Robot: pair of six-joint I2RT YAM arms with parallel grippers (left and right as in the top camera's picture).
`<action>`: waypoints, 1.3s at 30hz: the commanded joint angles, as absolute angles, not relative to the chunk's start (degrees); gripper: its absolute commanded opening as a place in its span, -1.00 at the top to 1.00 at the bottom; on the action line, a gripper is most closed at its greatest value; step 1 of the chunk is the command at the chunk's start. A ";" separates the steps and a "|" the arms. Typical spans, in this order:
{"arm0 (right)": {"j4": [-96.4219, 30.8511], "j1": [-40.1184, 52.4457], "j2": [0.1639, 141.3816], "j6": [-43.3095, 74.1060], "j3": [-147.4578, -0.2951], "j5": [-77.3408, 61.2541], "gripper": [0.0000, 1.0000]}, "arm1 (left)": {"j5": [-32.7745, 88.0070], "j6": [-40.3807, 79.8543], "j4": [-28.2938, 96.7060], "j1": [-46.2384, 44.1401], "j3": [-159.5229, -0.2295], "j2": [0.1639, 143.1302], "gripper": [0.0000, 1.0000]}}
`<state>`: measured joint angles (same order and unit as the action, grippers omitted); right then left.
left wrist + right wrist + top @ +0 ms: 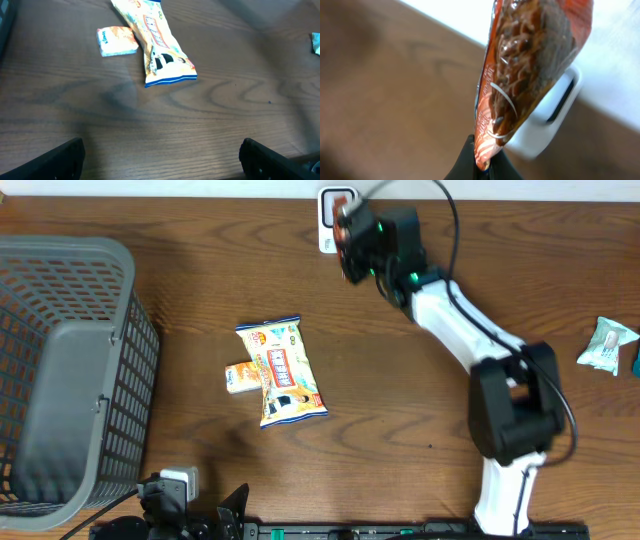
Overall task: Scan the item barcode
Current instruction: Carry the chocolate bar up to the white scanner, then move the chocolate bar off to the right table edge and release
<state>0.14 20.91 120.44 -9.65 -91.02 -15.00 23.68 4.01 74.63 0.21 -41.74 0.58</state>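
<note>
Item: glossy red-brown snack packet [530, 65], with a chocolate-coloured picture on its face.
Pose: upright, turned edge-on, its lower seam pinched in my right pincer [482, 169].
Place: just in front of the white scanner [555, 117], which has a dark window.

Dark wood-grain table [400, 430], smooth with a soft sheen; grey plastic lattice basket [140, 380]; glossy crinkled snack wrapper [530, 65] (foil-like film); smooth white plastic scanner [535, 135].

Right arm [455, 315] white-linked, black-jointed; black right hand [347, 238], green lights [381, 227] beside; thin black cable [450, 210]
</note>
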 commanded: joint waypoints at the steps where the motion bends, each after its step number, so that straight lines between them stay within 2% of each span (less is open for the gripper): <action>1: 0.54 20.56 127.79 -13.41 -104.05 -9.08 0.98 | 23.75 3.03 74.59 -0.03 -42.00 0.16 -0.96; 10: 0.89 20.18 141.05 -13.82 -121.56 -8.78 0.98 | 23.75 3.03 74.59 -0.03 -42.00 0.16 -0.96; 20: 0.19 20.18 141.27 -14.76 -123.02 -0.21 0.98 | 23.75 3.03 74.59 -0.03 -42.00 0.16 -0.96; 24: -6.39 19.97 138.30 -14.63 -123.02 8.05 0.98 | 23.75 3.03 74.59 -0.03 -42.00 0.16 -0.96; 30: -25.34 16.97 132.38 -12.19 -123.02 23.99 0.98 | 23.75 3.03 74.59 -0.03 -42.00 0.16 -0.96; 34: -36.71 11.75 129.82 -6.76 -123.02 30.57 0.98 | 23.75 3.05 74.59 -0.03 -42.00 0.16 -0.96; 39: -45.60 1.63 130.69 -5.78 -122.58 33.28 0.98 | 23.75 3.03 74.59 -0.01 -42.00 0.16 -0.96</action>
<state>-43.51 7.86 130.80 -8.40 -122.21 27.42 23.68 4.01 74.59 0.21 -41.74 0.58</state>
